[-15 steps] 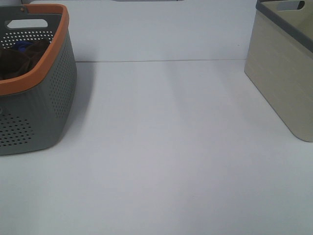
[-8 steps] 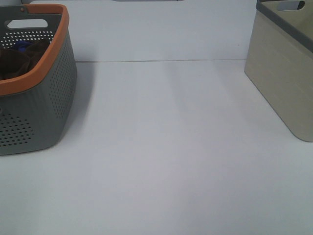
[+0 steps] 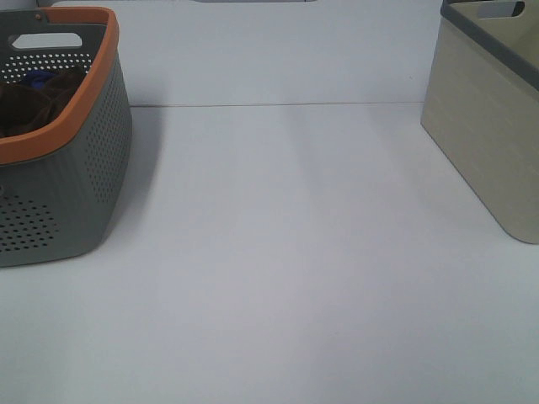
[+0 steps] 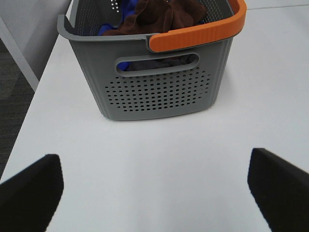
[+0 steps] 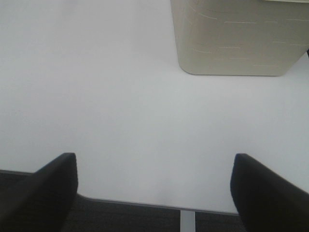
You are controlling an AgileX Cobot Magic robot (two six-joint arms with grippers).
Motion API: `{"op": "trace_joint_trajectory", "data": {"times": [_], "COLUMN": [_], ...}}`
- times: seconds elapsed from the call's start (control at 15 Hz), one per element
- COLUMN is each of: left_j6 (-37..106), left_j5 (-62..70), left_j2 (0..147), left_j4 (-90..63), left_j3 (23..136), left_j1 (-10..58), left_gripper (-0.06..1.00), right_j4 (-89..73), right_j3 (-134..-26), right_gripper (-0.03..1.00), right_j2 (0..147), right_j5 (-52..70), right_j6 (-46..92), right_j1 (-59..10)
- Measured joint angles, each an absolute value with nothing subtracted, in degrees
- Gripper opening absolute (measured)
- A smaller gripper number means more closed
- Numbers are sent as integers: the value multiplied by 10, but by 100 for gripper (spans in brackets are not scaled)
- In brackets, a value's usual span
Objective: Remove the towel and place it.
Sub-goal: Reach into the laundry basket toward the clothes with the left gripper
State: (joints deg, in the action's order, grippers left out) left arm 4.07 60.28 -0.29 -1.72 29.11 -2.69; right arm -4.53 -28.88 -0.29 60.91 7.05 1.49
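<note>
The dark reddish-brown towel (image 4: 161,14) lies bunched inside the grey basket with an orange rim (image 4: 159,92). It also shows in the exterior high view (image 3: 29,105), in the basket (image 3: 84,168) at the far left. My left gripper (image 4: 154,193) is open and empty over the white table, short of the basket's handle side. My right gripper (image 5: 154,193) is open and empty near the table's front edge, short of the beige bin (image 5: 236,38). Neither gripper shows in the exterior high view.
A bright blue cloth (image 4: 120,24) lies in the basket beside and under the towel. The beige bin with a grey rim (image 3: 497,126) stands at the far right. The white table (image 3: 286,252) stretches between basket and bin.
</note>
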Motion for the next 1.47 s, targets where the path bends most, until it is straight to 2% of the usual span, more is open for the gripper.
{"op": "trace_joint_trajectory", "data": {"times": [1.47], "left_j6": [41], "left_j5": [610], "left_j2": [2], "left_j4": [-21], "left_j3": [293], "left_j1": [-27], "left_gripper": [99], "right_j4": [-45], "right_j3": [-289], "right_gripper": [76], "right_j2": [-3], "right_j5": [609], "right_j6": [70], "right_j1": [15]}}
